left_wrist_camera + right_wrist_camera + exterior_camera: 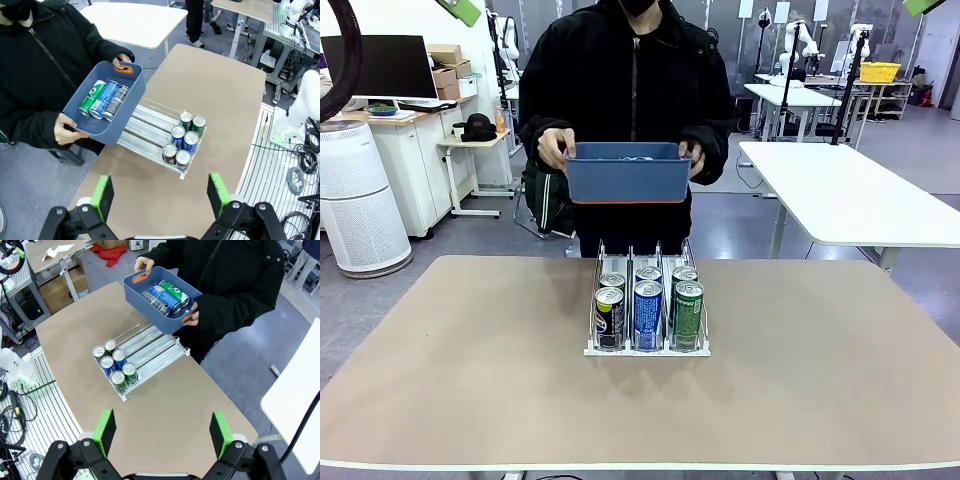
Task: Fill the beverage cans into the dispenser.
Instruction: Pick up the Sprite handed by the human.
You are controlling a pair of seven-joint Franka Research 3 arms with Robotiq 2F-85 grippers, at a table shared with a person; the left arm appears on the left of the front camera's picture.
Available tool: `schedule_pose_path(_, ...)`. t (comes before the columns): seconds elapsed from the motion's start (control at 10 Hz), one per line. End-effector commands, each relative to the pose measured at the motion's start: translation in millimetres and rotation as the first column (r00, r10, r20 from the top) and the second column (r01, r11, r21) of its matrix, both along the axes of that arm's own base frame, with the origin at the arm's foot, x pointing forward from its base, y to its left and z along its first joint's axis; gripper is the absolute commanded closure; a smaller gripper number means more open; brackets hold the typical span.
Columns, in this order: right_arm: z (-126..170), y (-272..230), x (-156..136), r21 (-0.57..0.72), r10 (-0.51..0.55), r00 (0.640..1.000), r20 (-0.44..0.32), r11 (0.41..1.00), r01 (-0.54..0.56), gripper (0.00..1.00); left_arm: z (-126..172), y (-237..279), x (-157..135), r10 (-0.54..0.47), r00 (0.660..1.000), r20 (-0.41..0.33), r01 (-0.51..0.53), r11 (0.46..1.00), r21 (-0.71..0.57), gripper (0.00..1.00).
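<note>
Wrist cams see three cans (105,98) lying in the blue bin (131,100); front-on its wall blocks them. Six cans (648,312) upright in dispenser (647,351). Left pincer (161,193), right pincer (164,432) spread.

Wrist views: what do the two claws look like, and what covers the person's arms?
The left claw and right claw match: black jointed bodies with round bolts, each carrying two flat bright-green pads. The person's arms are in the long sleeves of a black zipped jacket.

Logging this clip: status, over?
Left gripper, right gripper open, empty. Six cans in dispenser. Three cans in person's bin, held near its far end.
</note>
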State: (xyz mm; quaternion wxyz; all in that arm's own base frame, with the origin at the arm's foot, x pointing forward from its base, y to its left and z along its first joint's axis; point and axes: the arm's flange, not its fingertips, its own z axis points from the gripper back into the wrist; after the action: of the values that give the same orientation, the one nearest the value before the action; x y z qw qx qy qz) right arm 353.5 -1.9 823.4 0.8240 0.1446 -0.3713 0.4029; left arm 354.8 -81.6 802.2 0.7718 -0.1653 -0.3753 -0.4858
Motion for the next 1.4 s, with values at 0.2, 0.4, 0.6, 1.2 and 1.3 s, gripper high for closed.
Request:
schedule_pose_path(0.2,0.2,-0.1,-0.7,-0.006,-0.004,1.000,0.003,1.000,0.004,0.00,-0.3,0.1,-0.5,-0.008,1.000,-0.006,0.008,1.000,-0.007,0.00)
schedule_pose_path(0.4,0.2,-0.1,-0.7,-0.006,-0.004,1.000,0.003,1.000,0.004,0.00,-0.3,0.1,-0.5,-0.008,1.000,-0.006,0.008,1.000,-0.007,0.00)
schedule_pose_path(0.6,0.2,-0.1,-0.7,-0.006,-0.004,1.000,0.003,1.000,0.004,0.00,-0.3,0.1,-0.5,-0.008,1.000,-0.006,0.008,1.000,-0.007,0.00)
schedule_pose_path(1.2,0.2,-0.1,-0.7,-0.006,-0.004,1.000,0.003,1.000,0.004,0.00,-0.3,0.1,-0.5,-0.008,1.000,-0.006,0.008,1.000,-0.007,0.00)
schedule_pose_path(1.3,0.2,-0.1,-0.7,-0.006,-0.004,1.000,0.003,1.000,0.004,0.00,-0.3,0.1,-0.5,-0.008,1.000,-0.006,0.008,1.000,-0.007,0.00)
